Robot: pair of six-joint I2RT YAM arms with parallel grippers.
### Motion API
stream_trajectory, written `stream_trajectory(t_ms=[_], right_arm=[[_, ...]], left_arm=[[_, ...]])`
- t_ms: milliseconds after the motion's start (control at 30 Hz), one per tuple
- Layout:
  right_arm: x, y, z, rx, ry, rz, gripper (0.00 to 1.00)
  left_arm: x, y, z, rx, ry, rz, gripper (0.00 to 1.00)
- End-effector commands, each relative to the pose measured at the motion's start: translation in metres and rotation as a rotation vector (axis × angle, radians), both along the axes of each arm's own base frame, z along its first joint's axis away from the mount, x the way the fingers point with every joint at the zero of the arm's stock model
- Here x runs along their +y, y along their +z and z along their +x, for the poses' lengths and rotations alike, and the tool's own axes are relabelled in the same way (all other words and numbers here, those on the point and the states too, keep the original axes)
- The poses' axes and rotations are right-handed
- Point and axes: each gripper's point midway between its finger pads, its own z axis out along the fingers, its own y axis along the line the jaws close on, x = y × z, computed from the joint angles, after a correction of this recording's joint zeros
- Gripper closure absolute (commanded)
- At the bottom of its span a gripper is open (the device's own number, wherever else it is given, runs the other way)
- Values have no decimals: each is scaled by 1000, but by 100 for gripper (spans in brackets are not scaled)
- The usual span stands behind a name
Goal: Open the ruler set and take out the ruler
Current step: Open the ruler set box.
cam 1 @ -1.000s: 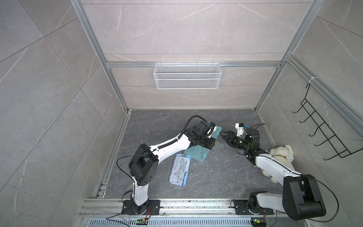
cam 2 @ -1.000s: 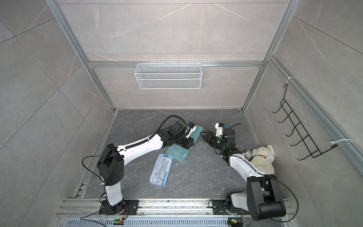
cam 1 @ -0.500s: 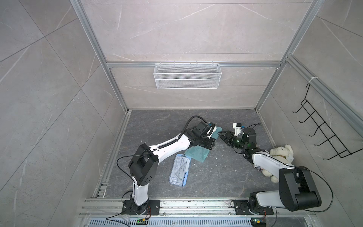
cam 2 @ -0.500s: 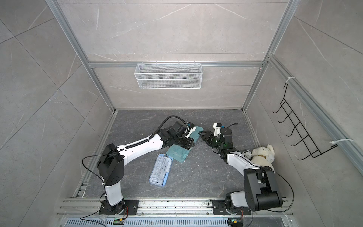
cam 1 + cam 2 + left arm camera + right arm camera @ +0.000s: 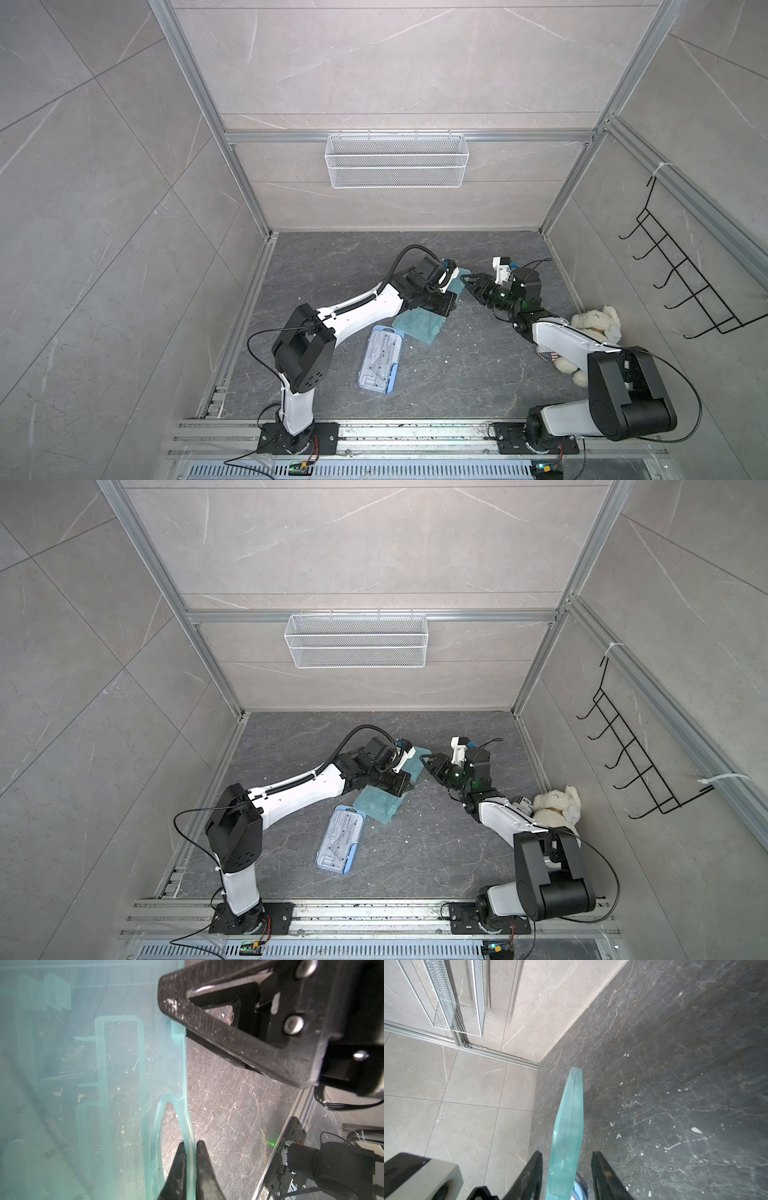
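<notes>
1. Ruler set point(image 5: 417, 327), a teal see-through case, sits just right of centre in both top views point(image 5: 380, 806) on the dark surface point(image 5: 332, 270). The left arm's wrist covers its middle, so teal shows below the wrist and as a corner above it.
2. The left end effector point(image 5: 189, 1144) is at the bottom centre of the left wrist view. Its two tips are pressed together on the case's thin rim, right beside an oval hole in that rim.
3. The right end effector point(image 5: 465, 277) reaches in from the right of the frame, with its tip at the upper teal corner.
4. In the right wrist view the teal rim point(image 5: 566, 1126) stands edge-on between the right fingers point(image 5: 534, 1167). They are apart, with a gap on each side of the rim, and no contact shows.
5. In the left wrist view the right end effector fills the upper right, with its tip at the same rim, up the frame from the left tips.
6. Moulded ribs and faint ruler marks show through the teal wall at the lower left of that view. I cannot tell whether a ruler lies inside or beneath.
7. A clear box point(image 5: 380, 359) with a blue edge lies flat just below and left of the teal case, away from both end effectors.
8. A plush toy point(image 5: 594, 328) lies at the right, beside the right arm.
</notes>
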Motion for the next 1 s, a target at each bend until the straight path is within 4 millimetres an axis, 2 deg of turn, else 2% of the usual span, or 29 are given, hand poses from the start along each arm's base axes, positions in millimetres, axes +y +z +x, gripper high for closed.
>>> stream_trajectory(t_ms=[0,500,767,967], right_arm=[[2,13,8,-35,-4,3,64],[3,9,7,-6,-1,-7,82],[8,9,2,21,13,-4,82],[14,20,-1,12,28,12,79]], left_arm=[[-8,24,-1,-36,-22,-74,100],[-5,10,4,-44,4,-29,100],[5,-1,22,-99,90,40,100],[8,-12,28,-107,118,75,100]])
